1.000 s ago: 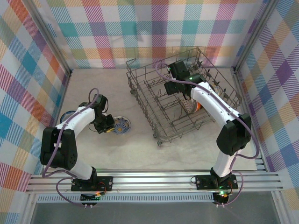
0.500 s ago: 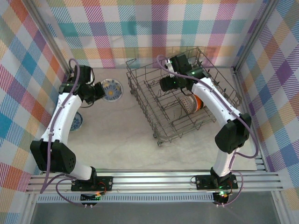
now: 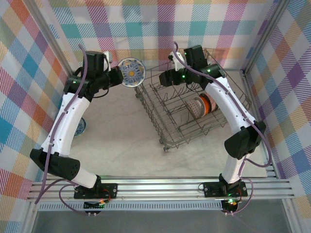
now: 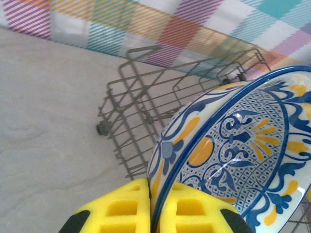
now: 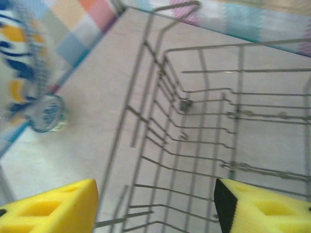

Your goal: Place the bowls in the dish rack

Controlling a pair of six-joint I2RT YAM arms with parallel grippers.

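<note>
Moved since half a second ago: left arm (image 3: 68,116) has swung the blue-and-yellow bowl (image 3: 132,72) from over the far left of the table (image 3: 112,150) across to the dish rack (image 3: 165,143); the right gripper (image 3: 163,77) has shifted to the rack's far-left corner.
Left gripper (image 4: 153,204): clamped on the bowl's rim, one yellow pad (image 4: 121,208) on each side of the wall.
Held bowl: in the air, tipped on edge, its patterned inside towards the top camera, just beside the rack's far-left corner.
Right gripper state: pads spread wide, nothing between them, above the rack wires.
Dish rack: standing askew on the right half of the table.
Bowls in rack: grey patterned bowl (image 3: 197,106) and orange bowl (image 3: 210,102), both on edge, side by side.
Bowl on table: small blue bowl (image 3: 82,126) near the left wall, partly behind the left arm.
</note>
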